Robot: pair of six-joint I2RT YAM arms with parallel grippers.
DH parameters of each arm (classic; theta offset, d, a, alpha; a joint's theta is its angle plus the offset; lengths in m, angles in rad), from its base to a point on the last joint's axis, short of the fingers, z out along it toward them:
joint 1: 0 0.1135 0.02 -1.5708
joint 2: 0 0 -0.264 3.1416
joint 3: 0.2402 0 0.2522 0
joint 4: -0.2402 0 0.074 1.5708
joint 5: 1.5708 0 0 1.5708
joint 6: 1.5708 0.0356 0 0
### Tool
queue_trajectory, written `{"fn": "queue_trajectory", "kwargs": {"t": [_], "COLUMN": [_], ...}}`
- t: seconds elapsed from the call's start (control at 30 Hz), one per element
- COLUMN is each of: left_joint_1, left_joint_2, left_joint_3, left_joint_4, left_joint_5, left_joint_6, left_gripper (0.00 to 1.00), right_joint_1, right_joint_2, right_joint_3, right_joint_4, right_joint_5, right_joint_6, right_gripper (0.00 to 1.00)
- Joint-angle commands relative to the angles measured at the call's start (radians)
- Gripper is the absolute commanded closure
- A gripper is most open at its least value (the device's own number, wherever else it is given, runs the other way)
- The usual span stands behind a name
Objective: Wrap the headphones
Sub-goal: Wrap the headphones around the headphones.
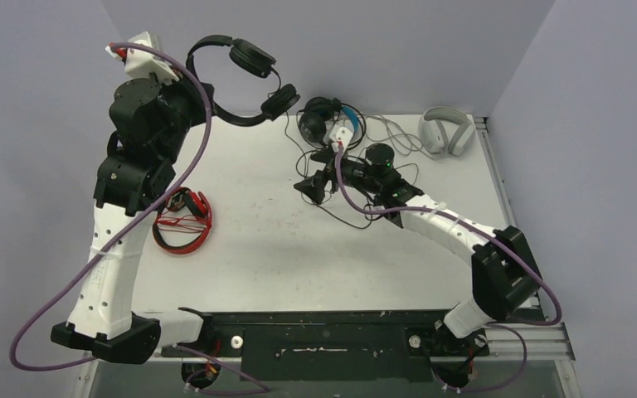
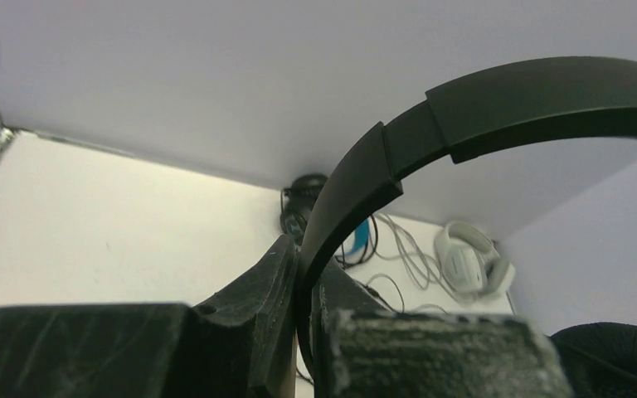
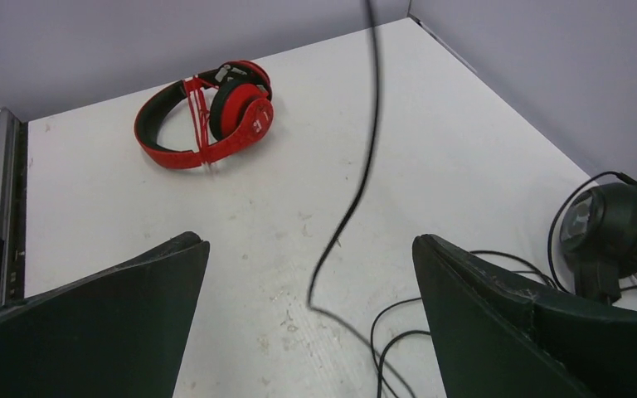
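You've got a white surface (image 1: 299, 257), scuffed and faintly smudged around the middle. Plain pale grey walls (image 1: 365, 50) close it in at the back and on both sides. A black plate (image 1: 332, 358) runs along the near edge, with two small white knobs (image 1: 236, 341) on it. A silver metal rail (image 1: 547, 340) sits at its right end.

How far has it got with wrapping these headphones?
Done, it seems: the red headphones lie with their cord wound around them. In hand: the left gripper is shut on the headband of the black headphones, held aloft, while the open right gripper has a dangling black cable between its fingers. Left: the black-and-blue headset and the white headset, cords loose.
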Motion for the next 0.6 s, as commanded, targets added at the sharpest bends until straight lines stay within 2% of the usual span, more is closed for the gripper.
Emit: {"fn": "queue_trajectory", "kwargs": {"t": [0.0, 0.1, 0.17, 0.23, 0.27, 0.33, 0.37, 0.5, 0.57], "left_joint_1": [0.003, 0.003, 0.003, 0.005, 0.005, 0.007, 0.011, 0.050, 0.072], "left_joint_2": [-0.049, -0.054, -0.055, -0.052, -0.048, -0.033, -0.022, 0.049, 0.093], "left_joint_3": [-0.097, -0.138, -0.155, -0.164, -0.167, -0.167, -0.164, -0.142, -0.146], "left_joint_4": [0.028, 0.027, 0.030, 0.028, 0.024, 0.011, 0.000, -0.070, -0.101], "left_joint_5": [0.151, 0.181, 0.206, 0.227, 0.235, 0.239, 0.245, 0.300, 0.342], "left_joint_6": [-0.119, -0.145, -0.158, -0.171, -0.175, -0.180, -0.183, -0.226, -0.265], "left_gripper": [1.00, 1.00, 1.00, 1.00, 1.00, 1.00, 1.00, 1.00, 1.00], "right_joint_1": [0.039, 0.058, 0.059, 0.060, 0.064, 0.071, 0.077, 0.140, 0.194], "right_joint_2": [0.075, 0.117, 0.142, 0.168, 0.181, 0.194, 0.189, 0.118, 0.080], "right_joint_3": [0.098, 0.102, 0.096, 0.090, 0.088, 0.064, 0.042, -0.082, -0.123], "right_joint_4": [0.197, 0.207, 0.222, 0.242, 0.247, 0.276, 0.294, 0.289, 0.230], "right_joint_5": [0.001, 0.119, 0.133, 0.086, 0.047, -0.002, -0.017, -0.004, 0.037], "right_joint_6": [-0.001, -0.028, -0.036, -0.038, -0.034, -0.018, -0.014, -0.005, -0.006], "right_gripper": [0.00, 0.00, 0.01, 0.07, 0.14, 0.50, 0.64, 0.93, 1.00]}}
